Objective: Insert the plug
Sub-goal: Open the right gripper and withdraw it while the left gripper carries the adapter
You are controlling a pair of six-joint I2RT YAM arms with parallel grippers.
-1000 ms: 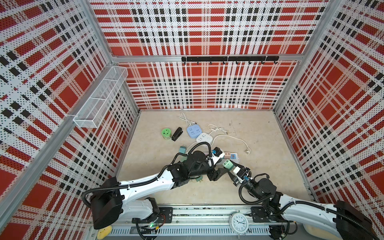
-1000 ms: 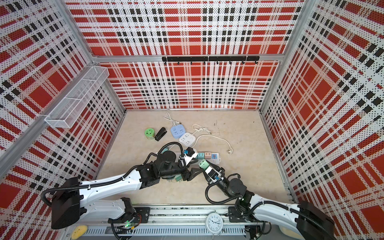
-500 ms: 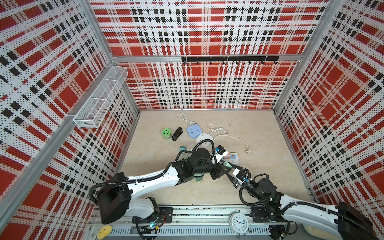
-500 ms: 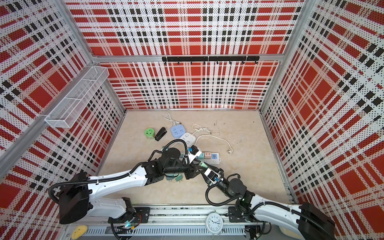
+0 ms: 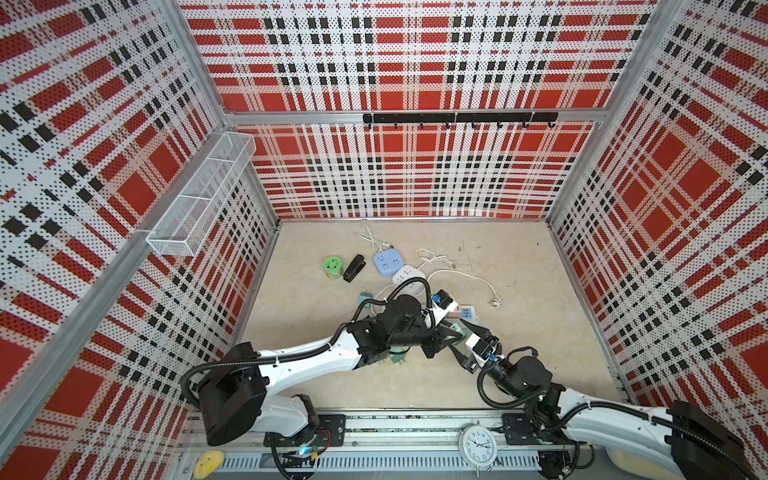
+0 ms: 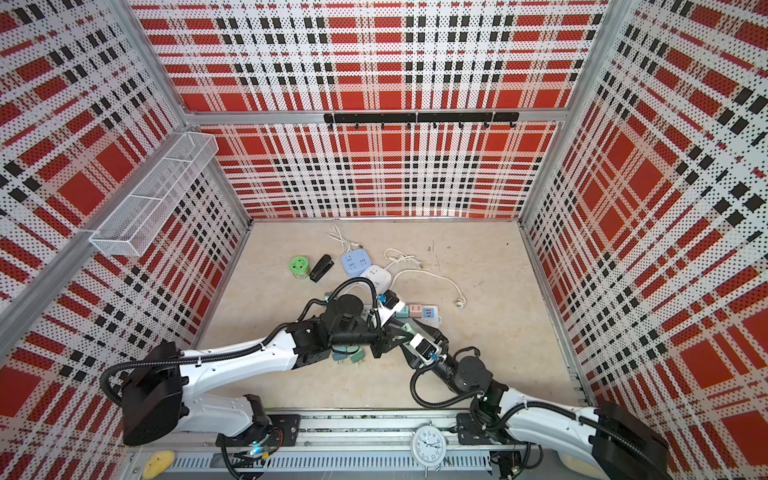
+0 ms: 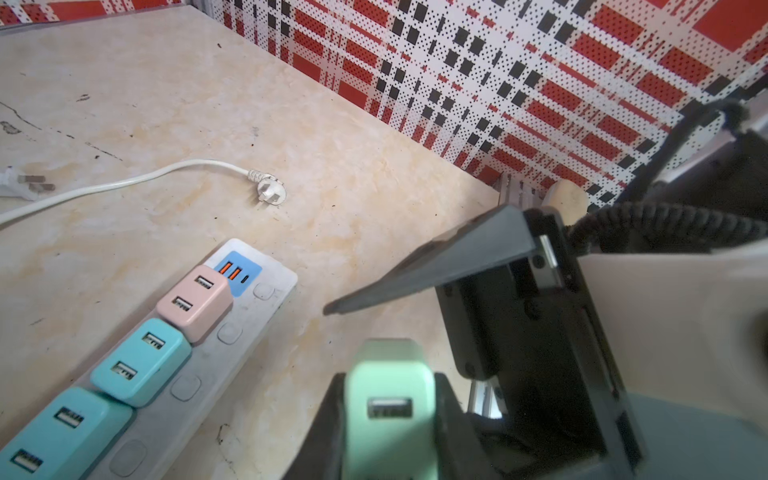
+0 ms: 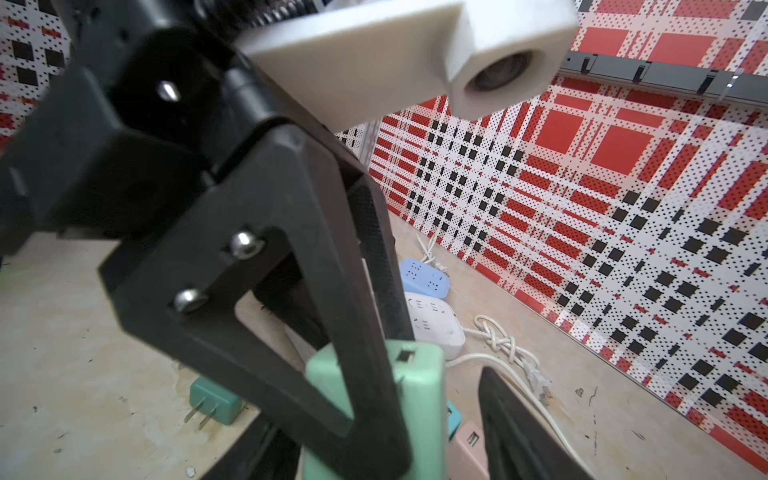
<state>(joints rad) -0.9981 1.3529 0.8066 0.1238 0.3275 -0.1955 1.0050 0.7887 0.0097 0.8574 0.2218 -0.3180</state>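
A mint-green plug [image 7: 390, 399] with a USB port on its face is clamped in my left gripper [image 7: 390, 415], whose black fingers [image 7: 328, 419] press both its sides. It hangs well above the table, near the grey power strip [image 7: 249, 328]. That strip carries a pink charger [image 7: 195, 303] and two teal chargers [image 7: 141, 361]. My right gripper [image 8: 374, 415] stands open around the same plug [image 8: 419, 399], with a gap between the plug and one finger [image 8: 511, 428]. In both top views the two grippers meet at the plug [image 5: 457, 330] [image 6: 409, 330].
Loose teal plugs [image 5: 397, 357] lie under the left arm. Behind are a green round box [image 5: 333, 266], a black stapler [image 5: 353, 268], a blue socket block [image 5: 389, 262], a white socket block [image 5: 409, 275] and a white cable's plug [image 5: 495, 302]. A wire basket [image 5: 199, 199] hangs on the left wall.
The left gripper has moved in from the left and shut on the mint plug. The right gripper, which held that plug, has opened.
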